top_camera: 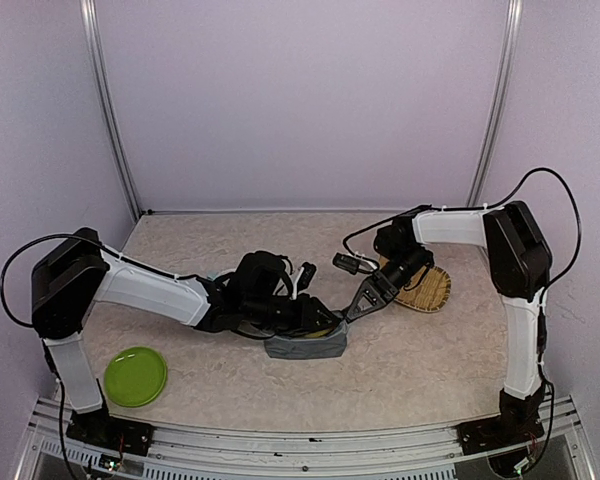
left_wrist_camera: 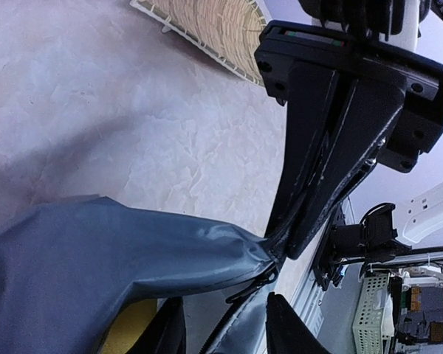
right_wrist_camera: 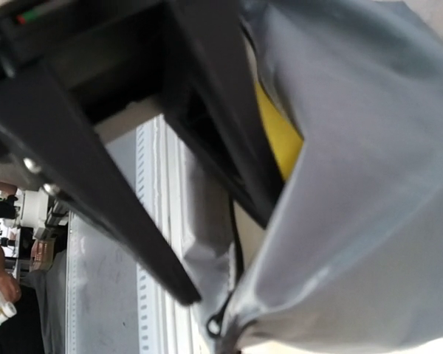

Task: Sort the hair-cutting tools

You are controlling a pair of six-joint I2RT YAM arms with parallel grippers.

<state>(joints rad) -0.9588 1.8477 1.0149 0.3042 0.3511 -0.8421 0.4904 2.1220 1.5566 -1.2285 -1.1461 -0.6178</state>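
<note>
No scissors, clipper or black block show in any view. A grey zip pouch [top_camera: 305, 347] lies at the table's middle with its mouth open, and a yellow sponge [top_camera: 325, 330] shows inside. My left gripper [top_camera: 315, 322] is at the mouth. In the left wrist view [left_wrist_camera: 225, 317] its jaws stand apart over the zipper edge of the pouch [left_wrist_camera: 96, 258]. My right gripper [top_camera: 352, 312] pinches the pouch's right end. In the right wrist view [right_wrist_camera: 225, 258] grey pouch fabric [right_wrist_camera: 354, 221] lies between its fingers, with the yellow sponge [right_wrist_camera: 280, 133] behind.
A woven straw tray [top_camera: 425, 288] lies at the right, under my right arm; its edge shows in the left wrist view [left_wrist_camera: 214, 29]. A green plate [top_camera: 135, 376] sits at the front left. The table's metal front rail [top_camera: 300, 440] runs in front of the pouch.
</note>
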